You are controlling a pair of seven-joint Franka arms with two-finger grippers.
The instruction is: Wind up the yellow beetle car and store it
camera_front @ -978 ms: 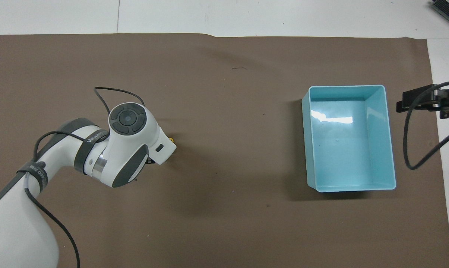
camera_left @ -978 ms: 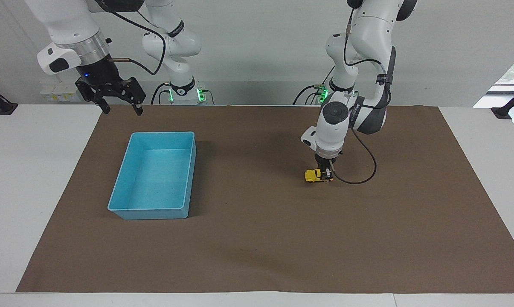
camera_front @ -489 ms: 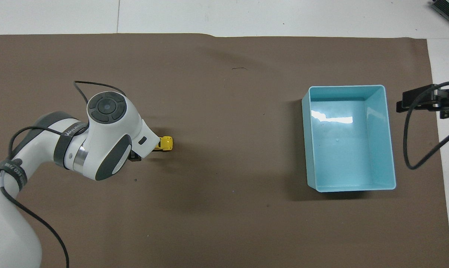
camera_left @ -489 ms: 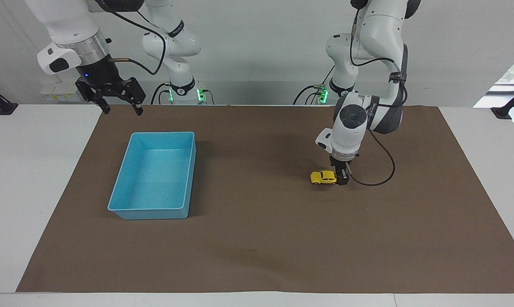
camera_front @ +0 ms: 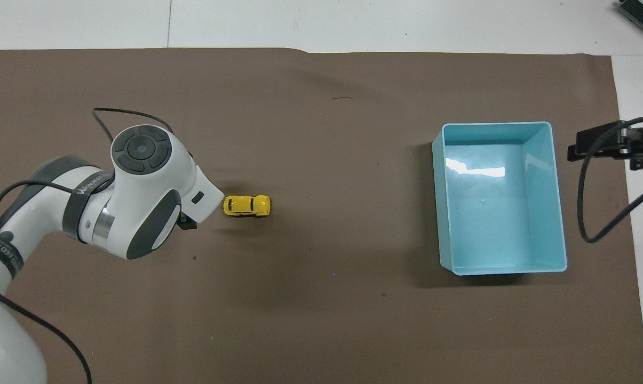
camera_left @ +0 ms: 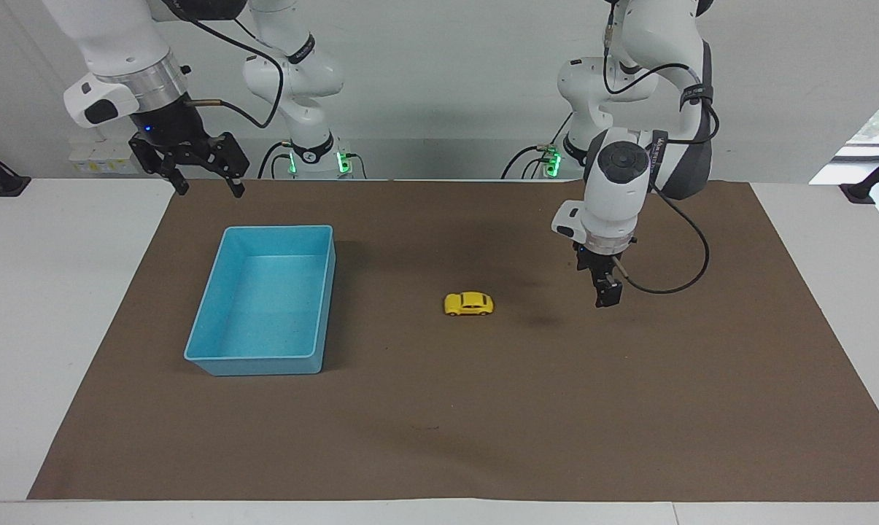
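Observation:
The yellow beetle car [camera_left: 469,303] [camera_front: 247,205] stands on its wheels on the brown mat, free of both grippers. It sits between the blue bin [camera_left: 279,230] [camera_front: 494,124] and my left gripper [camera_left: 607,295]. That gripper hangs well above the mat toward the left arm's end, open and holding nothing. In the overhead view the left wrist covers most of it. My right gripper [camera_left: 211,191] waits open and empty in the air over the mat's edge by the bin. The bin holds nothing.
The brown mat [camera_left: 439,437] covers most of the white table [camera_left: 52,328]. A loose black cable [camera_left: 672,284] loops from the left wrist. Another cable [camera_front: 585,213] hangs beside the bin at the right arm's end.
The left gripper let go of the car, rose and drew back toward the left arm's end. The car rolled along the mat toward the bin. The right arm stayed still.

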